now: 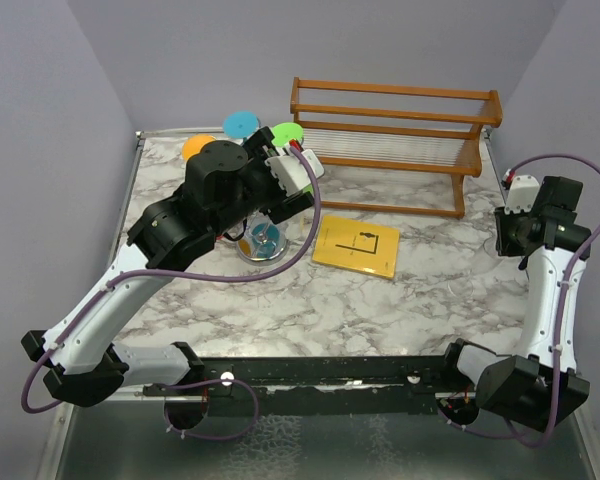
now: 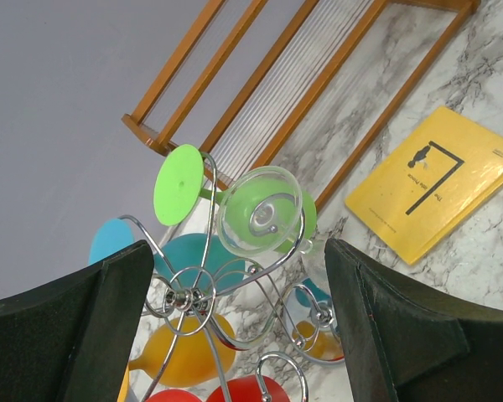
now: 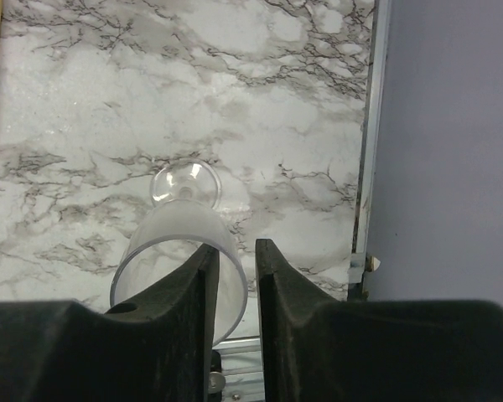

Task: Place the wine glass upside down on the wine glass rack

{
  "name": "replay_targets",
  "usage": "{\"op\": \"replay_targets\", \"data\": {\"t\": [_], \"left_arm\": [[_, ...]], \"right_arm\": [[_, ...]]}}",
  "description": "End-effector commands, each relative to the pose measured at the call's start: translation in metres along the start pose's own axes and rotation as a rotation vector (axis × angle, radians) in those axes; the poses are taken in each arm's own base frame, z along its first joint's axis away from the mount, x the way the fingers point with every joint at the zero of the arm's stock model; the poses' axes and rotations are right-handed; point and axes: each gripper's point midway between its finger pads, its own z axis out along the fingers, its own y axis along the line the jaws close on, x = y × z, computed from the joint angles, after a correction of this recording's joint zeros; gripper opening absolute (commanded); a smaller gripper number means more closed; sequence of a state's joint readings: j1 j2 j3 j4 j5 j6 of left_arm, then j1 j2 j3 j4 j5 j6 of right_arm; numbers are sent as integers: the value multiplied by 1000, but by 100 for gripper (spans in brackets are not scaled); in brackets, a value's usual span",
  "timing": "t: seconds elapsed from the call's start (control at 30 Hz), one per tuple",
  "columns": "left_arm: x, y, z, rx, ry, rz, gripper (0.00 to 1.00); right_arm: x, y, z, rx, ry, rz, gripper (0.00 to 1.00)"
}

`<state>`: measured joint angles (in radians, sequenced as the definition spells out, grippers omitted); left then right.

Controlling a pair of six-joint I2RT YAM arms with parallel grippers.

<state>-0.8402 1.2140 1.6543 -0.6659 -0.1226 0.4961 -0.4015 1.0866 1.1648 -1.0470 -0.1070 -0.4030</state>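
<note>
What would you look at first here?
Probably the silver wine glass rack at the back left of the table, holding a green glass and other colourful ones, with the left claw open over it. Then the yellow book lying mid-table, and the clear wine glass with its rim between the right claw's closing fingers by the right edge.

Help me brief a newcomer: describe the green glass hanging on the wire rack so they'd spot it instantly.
Find the orange-brown wooden shelf at the far side of the table; just left of it stands the silver wire rack. Among its coloured glasses, the green glass hangs nearest the shelf; the others are teal, orange and red.
</note>
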Motion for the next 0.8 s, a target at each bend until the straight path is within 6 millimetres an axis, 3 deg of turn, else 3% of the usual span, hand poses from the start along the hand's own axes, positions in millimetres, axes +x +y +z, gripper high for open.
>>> {"op": "replay_targets", "data": {"t": [0.0,0.23,0.77], "left_arm": [[-6,6,1,-31,-14,2,86],[-8,9,2,-46,-13,-18,86],[-24,7,9,-22,-58,-164,91]], "right_arm": [[-1,7,6,-50,-10,-15,18],[-16,21,-5,-150,-56,-44,2],[-98,61,-63,-442,-341,-87,2]]}}
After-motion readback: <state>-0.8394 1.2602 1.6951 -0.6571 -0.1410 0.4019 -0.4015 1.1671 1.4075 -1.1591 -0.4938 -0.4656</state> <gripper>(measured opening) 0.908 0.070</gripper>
